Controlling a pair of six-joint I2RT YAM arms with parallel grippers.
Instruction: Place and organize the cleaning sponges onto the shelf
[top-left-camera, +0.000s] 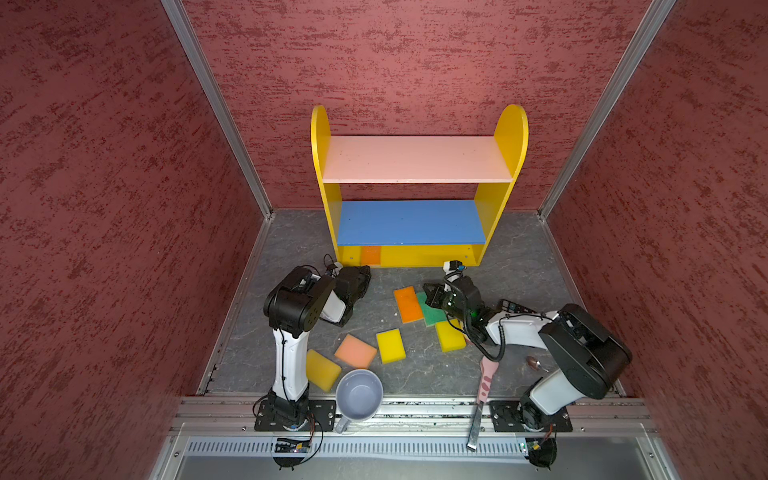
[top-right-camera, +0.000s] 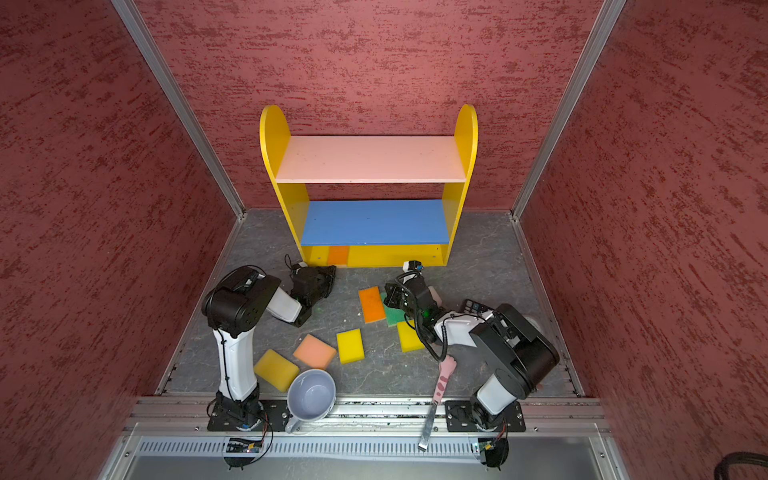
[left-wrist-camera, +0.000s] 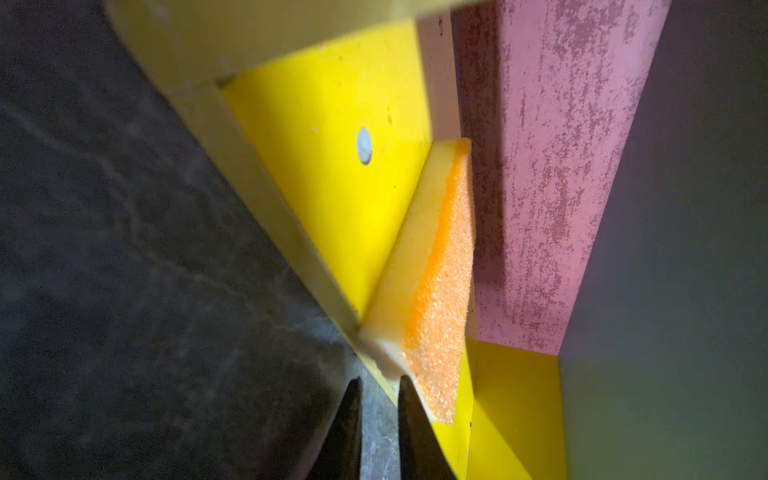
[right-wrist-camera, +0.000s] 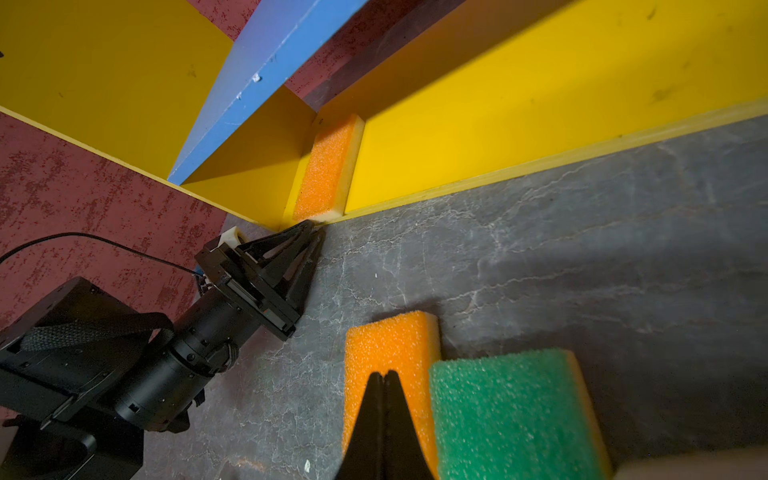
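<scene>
The shelf (top-left-camera: 511, 133) (top-right-camera: 465, 133) stands against the back wall, its pink and blue boards bare. One orange sponge (top-left-camera: 370, 254) (left-wrist-camera: 436, 282) (right-wrist-camera: 326, 170) lies flat at the left end of the yellow bottom board. My left gripper (top-left-camera: 366, 272) (left-wrist-camera: 378, 384) (right-wrist-camera: 313, 228) is at that sponge's front corner, jaws slightly open with only floor between them. My right gripper (top-left-camera: 426, 286) (right-wrist-camera: 384, 374) is shut and empty, over an orange sponge (top-left-camera: 408, 304) next to a green one (top-left-camera: 430, 313). Yellow (top-left-camera: 449, 336) (top-left-camera: 390, 345) (top-left-camera: 322, 370) and peach (top-left-camera: 355, 351) sponges lie on the floor.
A grey-blue mug (top-left-camera: 358, 394) sits at the front edge beside the left arm's base. A pink cat-paw tool (top-left-camera: 484, 382) lies over the front rail by the right arm. A black remote (top-left-camera: 517, 307) lies behind the right arm. Red walls close in three sides.
</scene>
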